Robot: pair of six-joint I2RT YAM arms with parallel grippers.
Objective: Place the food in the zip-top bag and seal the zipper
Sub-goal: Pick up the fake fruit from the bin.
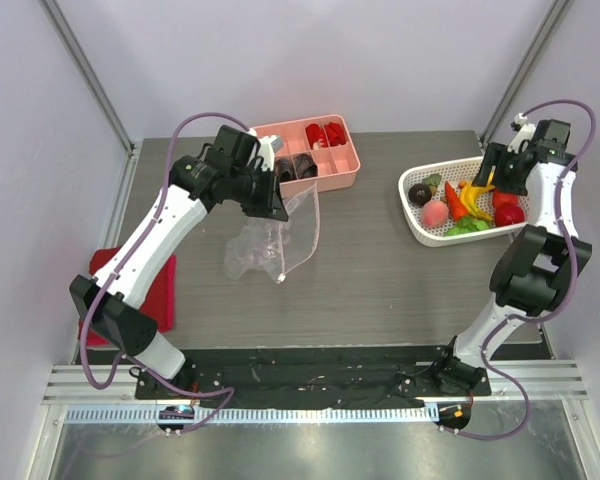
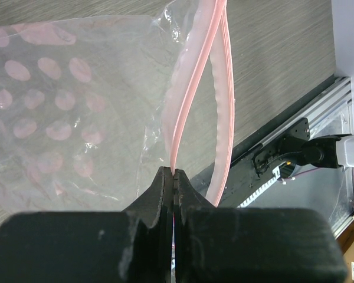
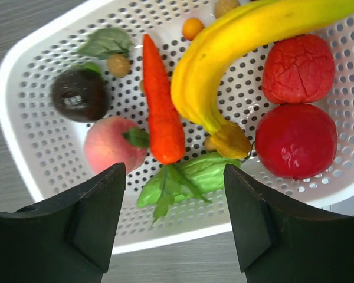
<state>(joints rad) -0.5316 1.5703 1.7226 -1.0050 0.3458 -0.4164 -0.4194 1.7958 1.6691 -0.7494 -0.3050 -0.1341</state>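
Right now the left gripper (image 2: pixel 174 174) has its jaws pressed tight on the thin pale pink zipper strip (image 2: pixel 193 88) of the clear crinkly plastic zip-top bag (image 2: pixel 76 106). That strip rises straight out from between the fingertips. A second pink strip curves off just beside it, so the mouth is parted there. The bag's body spreads to one side of the fingers over the grey wood-grain table (image 2: pixel 283 59). Pale pink spots show through the plastic, and I cannot tell what they are.

The right gripper (image 3: pixel 174 177) stands wide open and holds nothing, hovering over the white perforated plastic basket (image 3: pixel 41 124). The food lies just beyond its fingertips. The orange carrot (image 3: pixel 162 112) and the green leafy piece (image 3: pixel 183 180) sit in line with the gap. The peach (image 3: pixel 109 144) and the dark round piece (image 3: pixel 79 94) lie toward one finger. The yellow banana (image 3: pixel 224 59) and two red round pieces (image 3: pixel 295 138) lie toward the other.

The black fingers cover the basket's near corners, and the banana's far end is cut off by the frame edge. From the top view, the right gripper's fingertips are in view over the basket.
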